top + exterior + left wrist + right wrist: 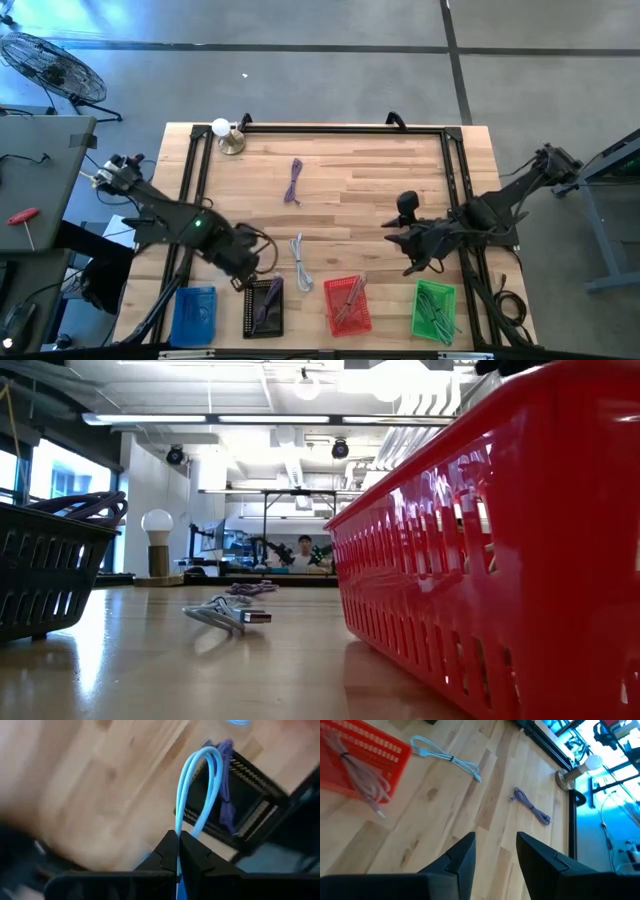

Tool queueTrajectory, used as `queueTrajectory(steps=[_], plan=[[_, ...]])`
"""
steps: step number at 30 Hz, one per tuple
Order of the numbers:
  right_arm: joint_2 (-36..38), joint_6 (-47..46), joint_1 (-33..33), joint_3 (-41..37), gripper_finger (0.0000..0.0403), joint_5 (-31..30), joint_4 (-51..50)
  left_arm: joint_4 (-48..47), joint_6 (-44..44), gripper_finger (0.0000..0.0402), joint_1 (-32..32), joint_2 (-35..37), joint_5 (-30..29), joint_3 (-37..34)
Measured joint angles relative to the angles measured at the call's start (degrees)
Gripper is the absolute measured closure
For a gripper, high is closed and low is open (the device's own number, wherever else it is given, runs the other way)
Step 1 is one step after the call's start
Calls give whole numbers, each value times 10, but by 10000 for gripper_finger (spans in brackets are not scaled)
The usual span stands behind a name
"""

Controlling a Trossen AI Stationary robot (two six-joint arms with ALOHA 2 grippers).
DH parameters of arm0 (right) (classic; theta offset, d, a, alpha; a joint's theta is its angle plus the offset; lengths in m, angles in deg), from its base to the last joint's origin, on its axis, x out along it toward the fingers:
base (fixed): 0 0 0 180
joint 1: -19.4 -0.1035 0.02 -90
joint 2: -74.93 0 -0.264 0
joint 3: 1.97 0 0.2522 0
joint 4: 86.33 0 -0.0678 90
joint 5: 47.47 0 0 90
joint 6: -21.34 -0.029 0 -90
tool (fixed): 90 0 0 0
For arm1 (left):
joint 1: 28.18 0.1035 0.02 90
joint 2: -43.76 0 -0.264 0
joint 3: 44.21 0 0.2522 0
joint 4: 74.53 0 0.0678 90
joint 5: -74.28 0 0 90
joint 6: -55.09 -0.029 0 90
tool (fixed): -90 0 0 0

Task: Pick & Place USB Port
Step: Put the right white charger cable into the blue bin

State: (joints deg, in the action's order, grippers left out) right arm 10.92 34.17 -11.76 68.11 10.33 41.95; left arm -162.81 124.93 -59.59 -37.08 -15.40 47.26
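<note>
Currently, your left gripper point(178, 851) has its jaws pinching a light blue cable point(200, 790) above the black basket point(250, 802) (purple cable inside); the right gripper point(495, 847) hovers, jaws spread.

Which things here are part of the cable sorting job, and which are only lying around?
Job:
left gripper, shut on light blue cable
white cable and purple cable on the wood
blue, black, red and green baskets

Lying about:
round bulb lamp
</note>
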Motion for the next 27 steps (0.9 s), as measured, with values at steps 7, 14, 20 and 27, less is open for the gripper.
queueTrajectory(steps=[7, 14, 20, 27], plan=[[0, 29, 35, -33, 270, 35, 34, -27, 318, 401, -71, -28, 0, 0], [0, 90, 54, -78, 270, 89, 112, -91, 571, 401, -152, -84, 131, 0], [0, 108, 54, -85, 270, 113, 122, -71, 582, 401, -170, -131, 143, 0], [0, 103, 54, -85, 270, 136, 122, -71, 597, 401, -179, -167, 227, 0]])
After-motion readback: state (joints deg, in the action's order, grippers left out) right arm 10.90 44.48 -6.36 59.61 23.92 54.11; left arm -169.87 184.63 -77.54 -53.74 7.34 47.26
